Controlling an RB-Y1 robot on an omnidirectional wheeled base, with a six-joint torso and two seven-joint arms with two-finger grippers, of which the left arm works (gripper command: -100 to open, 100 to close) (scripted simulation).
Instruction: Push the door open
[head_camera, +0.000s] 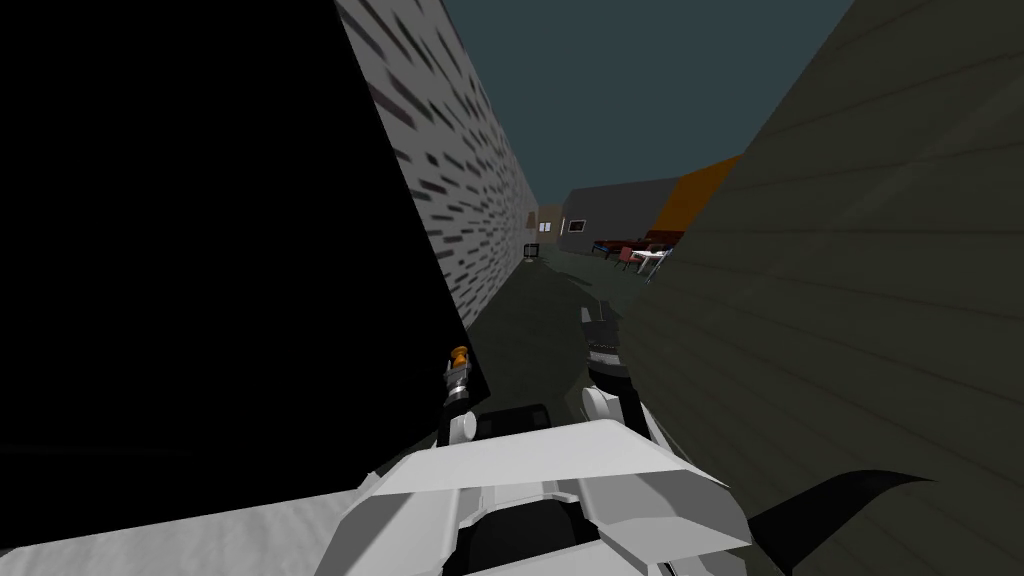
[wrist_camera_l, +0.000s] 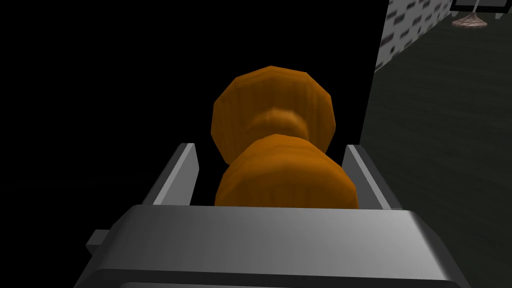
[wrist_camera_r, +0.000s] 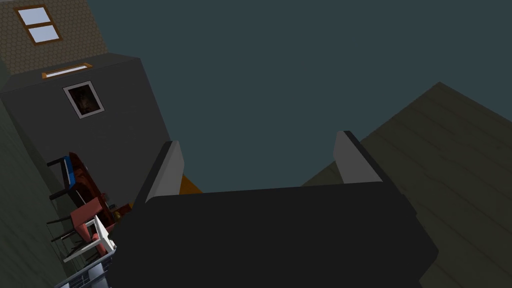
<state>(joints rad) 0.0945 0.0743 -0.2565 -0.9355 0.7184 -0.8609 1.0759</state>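
Left claw (wrist_camera_l: 270, 146) spread wide, straddling orange knob (wrist_camera_l: 272, 105).

You can read what the orange knob (wrist_camera_l: 272, 145) is mounted on: behind it is the door's black face, with a straight edge. The knob's near end is hidden behind the left gripper (wrist_camera_l: 270, 152) body. One finger (wrist_camera_l: 362, 170) sits just beside the knob; can't tell if they touch.

Far furniture (head_camera: 640, 255) at the corridor's end is too small to sort. The small dark object (head_camera: 531, 250) by the brick wall (head_camera: 460, 190) can't be identified. The stand (wrist_camera_l: 470, 19) is cut off by the frame edge, base and a bit of post only. The red chairs (wrist_camera_r: 82, 217) and white table (wrist_camera_r: 97, 240) are clipped by the edge and partly behind the right gripper (wrist_camera_r: 257, 145) body. The framed picture (wrist_camera_r: 83, 99) is too dark to make out.
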